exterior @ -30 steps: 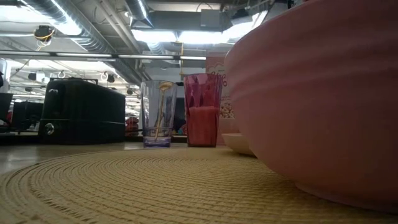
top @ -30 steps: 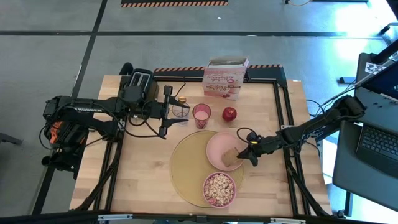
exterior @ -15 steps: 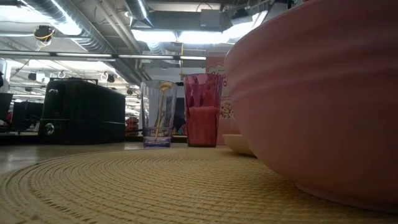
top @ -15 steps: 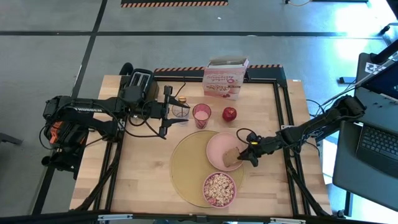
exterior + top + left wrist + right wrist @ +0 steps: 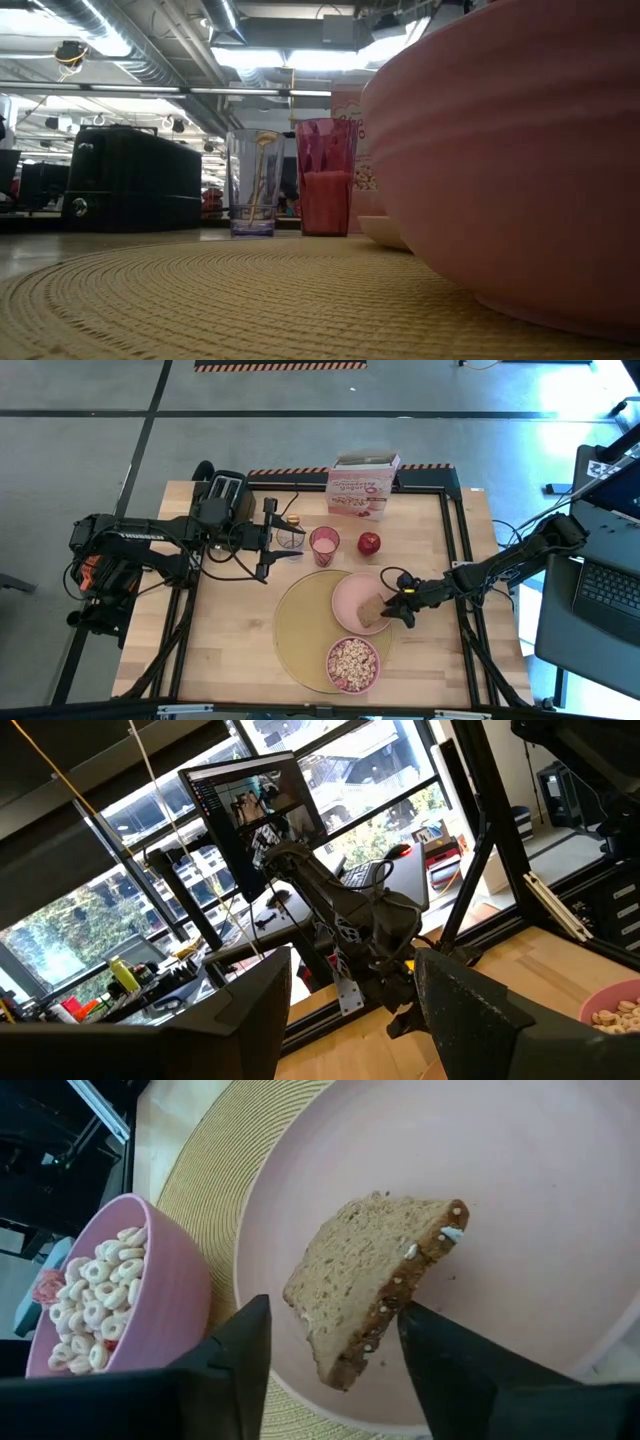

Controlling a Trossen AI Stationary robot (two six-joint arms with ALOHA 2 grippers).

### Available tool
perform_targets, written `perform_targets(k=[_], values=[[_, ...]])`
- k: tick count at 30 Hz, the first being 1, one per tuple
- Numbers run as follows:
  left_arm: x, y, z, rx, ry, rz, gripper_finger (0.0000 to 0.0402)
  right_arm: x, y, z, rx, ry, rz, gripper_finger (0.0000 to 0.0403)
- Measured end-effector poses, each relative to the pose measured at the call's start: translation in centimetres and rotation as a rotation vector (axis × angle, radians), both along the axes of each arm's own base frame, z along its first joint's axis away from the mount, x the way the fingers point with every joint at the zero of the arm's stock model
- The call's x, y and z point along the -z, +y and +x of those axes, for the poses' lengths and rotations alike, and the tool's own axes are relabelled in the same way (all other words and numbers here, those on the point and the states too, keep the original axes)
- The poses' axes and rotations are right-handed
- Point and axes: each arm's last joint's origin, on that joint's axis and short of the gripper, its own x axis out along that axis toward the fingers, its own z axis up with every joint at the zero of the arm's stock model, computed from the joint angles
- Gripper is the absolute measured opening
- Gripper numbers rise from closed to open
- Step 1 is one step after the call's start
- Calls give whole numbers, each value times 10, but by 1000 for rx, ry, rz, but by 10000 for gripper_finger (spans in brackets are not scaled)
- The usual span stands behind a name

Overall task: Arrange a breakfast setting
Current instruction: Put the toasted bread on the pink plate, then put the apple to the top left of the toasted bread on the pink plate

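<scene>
The tan placemat [image 5: 305, 630] lies at the table's middle front. The pale pink plate [image 5: 350, 592] rests on it, and the brown toast slice [image 5: 370, 1280] lies on the plate. The deeper-pink bowl [image 5: 352, 663] of cereal rings sits on the placemat's near edge. My right gripper [image 5: 400, 610] is open at the plate's right rim, a finger on either side of the toast's near corner. The red apple [image 5: 369, 543] sits behind the plate. The gold spoon [image 5: 262, 170] stands in a clear glass [image 5: 290, 537]. My left gripper [image 5: 270, 538] is part open, empty, high above the table. My right gripper is open around the toast's near corner [image 5: 345, 1365], coming slanting down from the table's right side. The toast rests on the plate. One finger [image 5: 440, 1350] stands close to the crust; I cannot tell whether it touches.
A pink glass [image 5: 324, 545] holding pink drink stands between the clear glass and the apple. The black toaster [image 5: 225, 495] is at the far left, the pink-and-white cereal box [image 5: 362, 488] at the far edge. Bare wood shows at the table's left front.
</scene>
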Motion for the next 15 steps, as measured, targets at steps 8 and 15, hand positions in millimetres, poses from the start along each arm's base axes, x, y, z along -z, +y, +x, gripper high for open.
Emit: perform_targets(k=[8,15], values=[[0,0,0,0,0,0,204,1,0,-1,-20,4,-35,244],[0,0,0,0,0,0,204,-2,-2,-1,-3,22,-95,279]])
